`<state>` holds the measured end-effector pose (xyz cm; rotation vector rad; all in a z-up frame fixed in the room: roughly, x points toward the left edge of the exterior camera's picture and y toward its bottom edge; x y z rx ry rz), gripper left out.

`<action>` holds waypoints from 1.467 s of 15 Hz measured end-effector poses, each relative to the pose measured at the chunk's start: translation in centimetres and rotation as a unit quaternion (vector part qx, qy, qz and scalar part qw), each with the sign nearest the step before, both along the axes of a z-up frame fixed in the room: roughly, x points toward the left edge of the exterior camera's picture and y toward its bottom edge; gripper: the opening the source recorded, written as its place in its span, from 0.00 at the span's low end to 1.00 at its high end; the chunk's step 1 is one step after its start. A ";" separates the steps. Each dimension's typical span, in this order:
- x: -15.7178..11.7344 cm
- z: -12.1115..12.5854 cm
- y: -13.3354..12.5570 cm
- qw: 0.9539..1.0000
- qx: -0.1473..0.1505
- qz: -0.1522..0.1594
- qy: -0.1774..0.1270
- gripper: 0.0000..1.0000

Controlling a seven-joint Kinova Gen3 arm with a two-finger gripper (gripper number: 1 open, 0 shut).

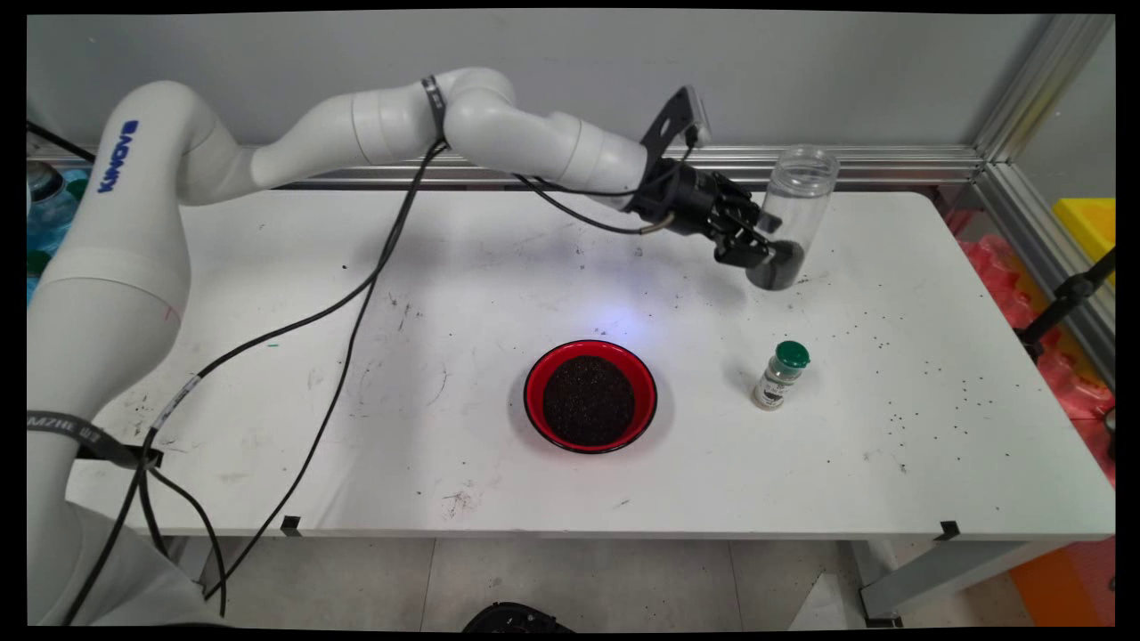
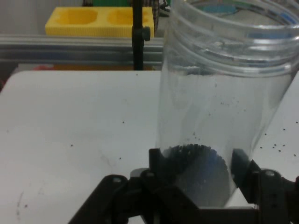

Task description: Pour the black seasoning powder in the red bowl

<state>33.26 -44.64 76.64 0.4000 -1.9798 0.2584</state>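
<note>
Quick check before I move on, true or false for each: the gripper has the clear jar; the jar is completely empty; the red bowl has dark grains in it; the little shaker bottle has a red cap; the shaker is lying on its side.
1. The gripper holds the clear jar. True: its fingers clamp the jar near the base.
2. The jar is completely empty. False: a little dark granular stuff sits at its bottom.
3. The red bowl holds dark grains. True.
4. The small shaker bottle has a red cap. False: the cap is green.
5. The shaker lies on its side. False: it stands upright, right of the bowl.
</note>
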 end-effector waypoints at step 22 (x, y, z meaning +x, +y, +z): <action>11.5 5.4 4.2 1.000 -0.016 0.000 -0.020 0.00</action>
